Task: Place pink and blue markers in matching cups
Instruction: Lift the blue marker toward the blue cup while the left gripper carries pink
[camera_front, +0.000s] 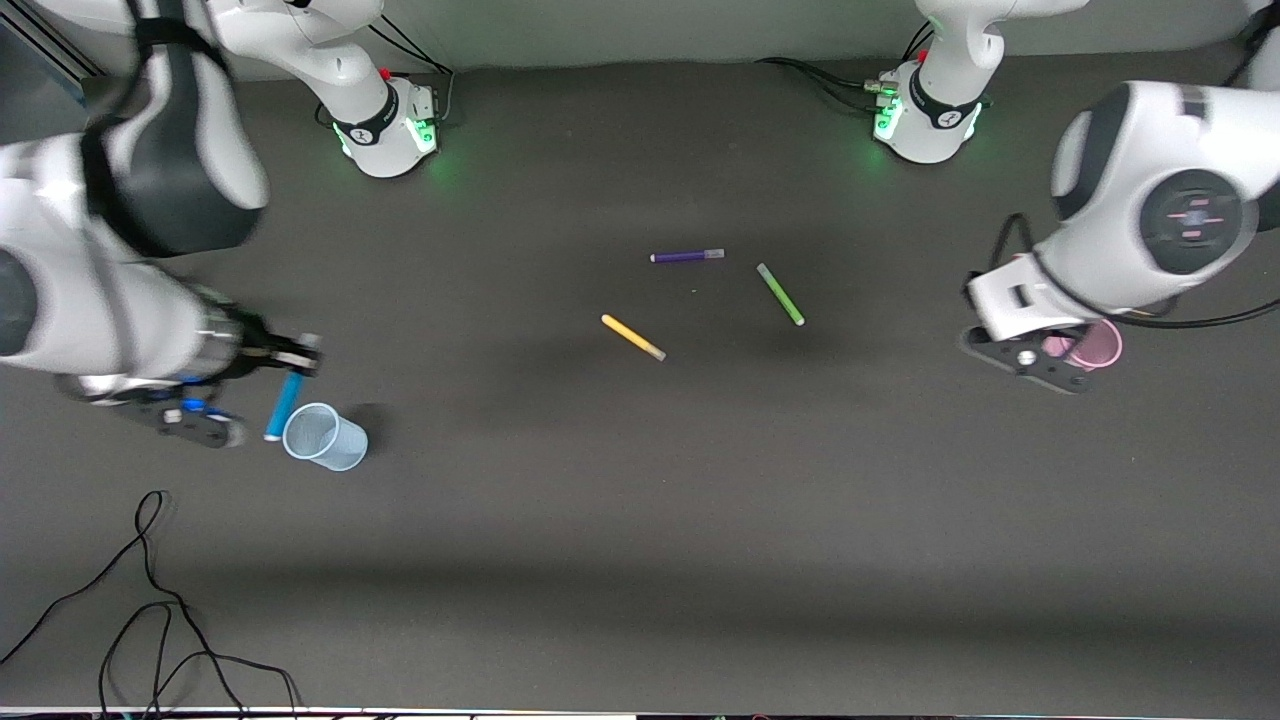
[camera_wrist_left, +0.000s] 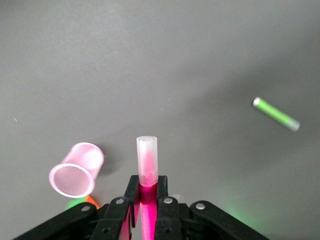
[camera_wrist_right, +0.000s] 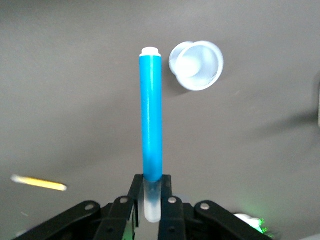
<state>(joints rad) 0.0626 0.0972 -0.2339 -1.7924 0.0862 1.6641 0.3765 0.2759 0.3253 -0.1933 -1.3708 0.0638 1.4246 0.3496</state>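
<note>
Blue marker is clamped by its pale cap in my right gripper, hanging just beside the blue cup near the table's right-arm edge; I must centre it over the rim before release. Pink marker is clamped in the left gripper by the pink cup at the left-arm edge. Purple, green and yellow pens lie mid-table, well apart and not obstructing.

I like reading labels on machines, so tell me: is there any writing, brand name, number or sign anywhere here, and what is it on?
No text can be read in these pictures.
Small light marks on the black bands of the two arm bases: too small to read.
Blue marker, pink marker, blue cup, pink cup: no print visible.
Purple pen, yellow pen, green pen: no lettering can be made out.
</note>
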